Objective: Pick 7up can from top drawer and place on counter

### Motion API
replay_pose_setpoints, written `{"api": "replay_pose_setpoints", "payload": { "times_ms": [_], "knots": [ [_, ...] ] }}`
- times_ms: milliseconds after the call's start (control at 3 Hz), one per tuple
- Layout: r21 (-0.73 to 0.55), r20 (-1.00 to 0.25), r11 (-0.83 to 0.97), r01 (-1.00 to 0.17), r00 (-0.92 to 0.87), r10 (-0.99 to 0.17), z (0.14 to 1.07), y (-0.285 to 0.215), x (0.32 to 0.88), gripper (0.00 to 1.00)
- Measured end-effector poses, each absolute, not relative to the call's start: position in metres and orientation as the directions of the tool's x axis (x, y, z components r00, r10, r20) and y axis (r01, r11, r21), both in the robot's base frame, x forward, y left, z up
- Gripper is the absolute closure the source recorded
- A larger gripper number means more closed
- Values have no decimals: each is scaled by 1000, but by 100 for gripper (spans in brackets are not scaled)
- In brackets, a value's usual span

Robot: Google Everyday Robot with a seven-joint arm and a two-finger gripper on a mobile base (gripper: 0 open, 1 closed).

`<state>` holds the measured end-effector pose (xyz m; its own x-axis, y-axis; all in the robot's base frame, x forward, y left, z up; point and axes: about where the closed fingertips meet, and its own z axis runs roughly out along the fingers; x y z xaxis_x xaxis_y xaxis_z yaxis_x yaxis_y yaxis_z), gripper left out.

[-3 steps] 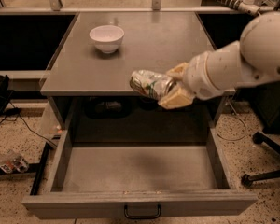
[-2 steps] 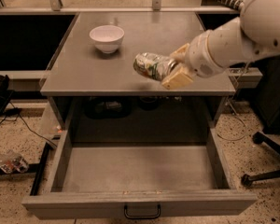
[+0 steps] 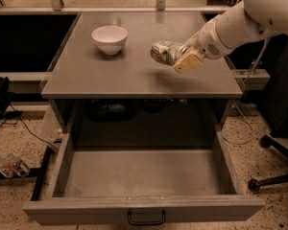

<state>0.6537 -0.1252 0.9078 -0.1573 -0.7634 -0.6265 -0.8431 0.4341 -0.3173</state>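
The 7up can [image 3: 164,52] is a dented silvery can held on its side above the right half of the counter [image 3: 110,73]. My gripper [image 3: 178,56] reaches in from the right on a white arm and is shut on the can; one tan finger [image 3: 188,61] shows in front of it. The can casts a shadow on the counter and hangs a little above it. The top drawer [image 3: 144,176] is pulled fully open below the counter, with its black handle [image 3: 146,219] at the front.
A white bowl [image 3: 109,39] stands on the counter at the back left. An office chair base [image 3: 273,176] is on the floor at the right. Cables and a clear plastic item [image 3: 9,166] lie on the floor at the left.
My gripper has carried the can up and back from over the drawer's rear edge, to a spot above the counter's right half.
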Motion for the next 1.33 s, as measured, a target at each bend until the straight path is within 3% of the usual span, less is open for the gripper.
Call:
{"api": "replay_pose_setpoints", "payload": {
  "times_ms": [667, 1000, 1333],
  "knots": [
    [-240, -601, 435, -868, -219, -769, 837, -115, 678, 100],
    [-240, -601, 435, -868, -220, -769, 841, -115, 678, 82],
    [-240, -600, 435, -868, -219, -769, 841, -115, 678, 57]
  ]
}}
